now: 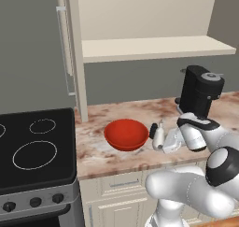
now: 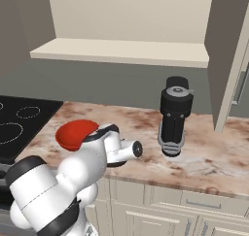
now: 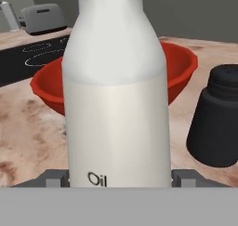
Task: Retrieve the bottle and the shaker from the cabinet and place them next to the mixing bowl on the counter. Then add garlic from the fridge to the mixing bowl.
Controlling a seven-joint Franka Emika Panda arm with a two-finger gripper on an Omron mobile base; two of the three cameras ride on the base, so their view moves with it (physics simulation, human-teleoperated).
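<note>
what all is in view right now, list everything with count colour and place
mixing bowl: 1, glossy red, on the counter right of the stovetop
bottle: 1, whitish-grey, labelled Oil, upright beside the bowl, between the fingers
shaker: 1, black, on the counter beside the bottle
counter: 1, pink-brown and white marble
cabinet: 1, beige with cream shelf, above the counter
coffee machine: 1, black, at the back of the counter
stovetop: 1, black with white rings, left of the counter
toaster: 1, grey, beyond the stovetop
drawers: cream, under the counter
hand: 1, dark fingers either side of the bottle's base
</note>
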